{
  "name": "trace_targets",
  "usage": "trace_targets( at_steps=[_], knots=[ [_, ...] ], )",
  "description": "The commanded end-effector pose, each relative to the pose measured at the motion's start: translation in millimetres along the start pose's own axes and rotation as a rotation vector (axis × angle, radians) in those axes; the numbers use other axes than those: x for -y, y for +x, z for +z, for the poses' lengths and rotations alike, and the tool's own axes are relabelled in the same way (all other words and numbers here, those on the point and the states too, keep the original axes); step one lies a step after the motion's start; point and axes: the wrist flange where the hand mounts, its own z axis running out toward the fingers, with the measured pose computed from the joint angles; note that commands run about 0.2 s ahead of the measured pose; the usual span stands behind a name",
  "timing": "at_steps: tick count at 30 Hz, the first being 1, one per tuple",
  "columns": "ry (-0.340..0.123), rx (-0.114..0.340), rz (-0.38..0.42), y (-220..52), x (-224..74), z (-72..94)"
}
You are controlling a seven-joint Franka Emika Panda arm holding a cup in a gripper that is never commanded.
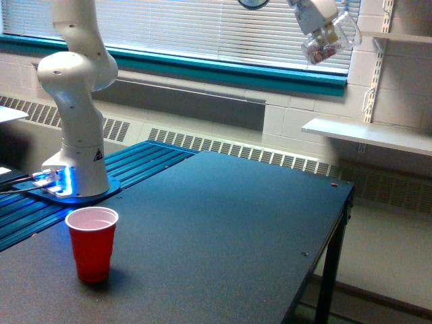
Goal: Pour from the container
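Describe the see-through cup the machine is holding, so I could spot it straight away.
Start at the window blinds and follow them to the exterior view's upper right, where the gripper hangs high above the black table. The container is clamped there, tilted. Unlike the opaque red cup standing on the table, it is clear, with small pinkish pieces showing through.

Red cup (93,241) with whitish inside, clear container (329,42) with pinkish pieces, black table (223,223)
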Motion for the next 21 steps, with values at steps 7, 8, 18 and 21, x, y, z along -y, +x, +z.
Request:
trace_targets(
  at_steps=[7, 8, 18, 21],
  knots=[
    [-0.165, -0.049, 0.076, 76.2, -147.7, -11.7],
    [-0.185, -0.055, 0.075, 78.6, -161.1, -12.6],
    [-0.318, -0.07, 0.154, 66.9, -296.3, -41.1],
    [-0.363, -0.06, 0.129, 56.0, -319.7, -46.1]
  ],
)
